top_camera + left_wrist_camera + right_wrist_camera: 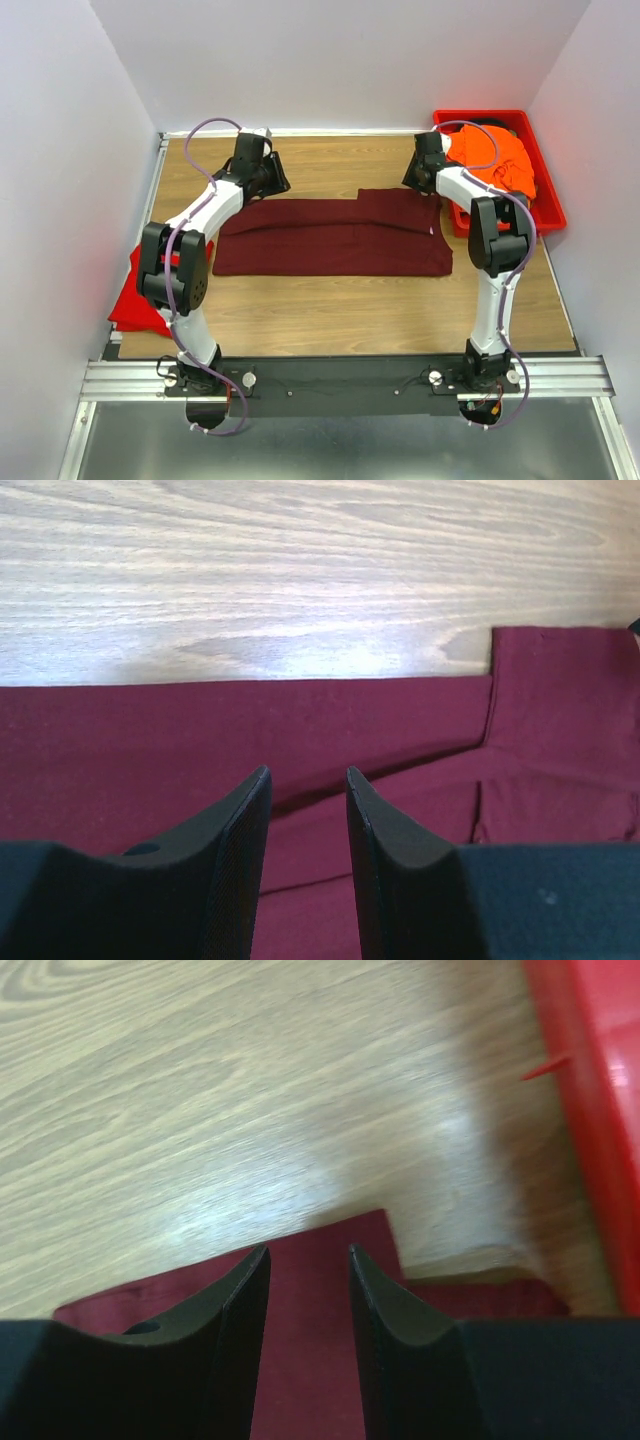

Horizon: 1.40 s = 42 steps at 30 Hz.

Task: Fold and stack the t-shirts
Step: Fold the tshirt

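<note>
The dark maroon t-shirt (330, 238) lies flat on the table as a long band, folded lengthwise. My left gripper (278, 183) is open and empty just above its far left edge; the left wrist view shows the jaws (308, 772) apart over the maroon cloth (200, 740). My right gripper (410, 180) is open and empty above the shirt's far right corner (340, 1240). The bright orange t-shirt (497, 155) lies bunched in the red bin. The bright red t-shirt (135, 300) lies at the table's left edge, partly behind the left arm.
The rigid red plastic bin (550, 195) stands at the back right, close beside my right arm; its wall shows in the right wrist view (590, 1110). White walls enclose the table on three sides. Bare wood (350, 310) lies in front of the maroon shirt.
</note>
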Each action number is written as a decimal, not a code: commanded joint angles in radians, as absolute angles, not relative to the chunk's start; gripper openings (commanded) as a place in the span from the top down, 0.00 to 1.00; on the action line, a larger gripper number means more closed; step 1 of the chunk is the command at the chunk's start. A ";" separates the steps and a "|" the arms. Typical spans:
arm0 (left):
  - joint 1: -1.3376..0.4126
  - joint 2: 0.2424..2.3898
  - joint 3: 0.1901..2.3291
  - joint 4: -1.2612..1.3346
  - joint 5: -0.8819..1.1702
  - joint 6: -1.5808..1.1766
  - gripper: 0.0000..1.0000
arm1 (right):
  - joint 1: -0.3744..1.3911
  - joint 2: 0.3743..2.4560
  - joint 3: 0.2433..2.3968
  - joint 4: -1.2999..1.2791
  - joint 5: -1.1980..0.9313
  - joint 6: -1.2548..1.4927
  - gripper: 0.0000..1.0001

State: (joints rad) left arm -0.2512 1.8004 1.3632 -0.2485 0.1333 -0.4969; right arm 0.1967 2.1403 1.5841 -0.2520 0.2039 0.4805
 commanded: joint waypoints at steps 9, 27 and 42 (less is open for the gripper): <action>-0.252 1.825 1.365 -0.288 0.175 -0.436 0.57 | 0.195 2.207 1.611 -0.290 0.325 0.453 0.55; -0.252 1.845 1.355 -0.282 0.181 -0.431 0.58 | 0.192 2.215 1.621 -0.290 0.247 0.480 0.90; -0.252 1.884 1.332 -0.265 0.225 -0.454 0.58 | 0.193 1.982 1.483 -0.279 0.097 0.509 1.00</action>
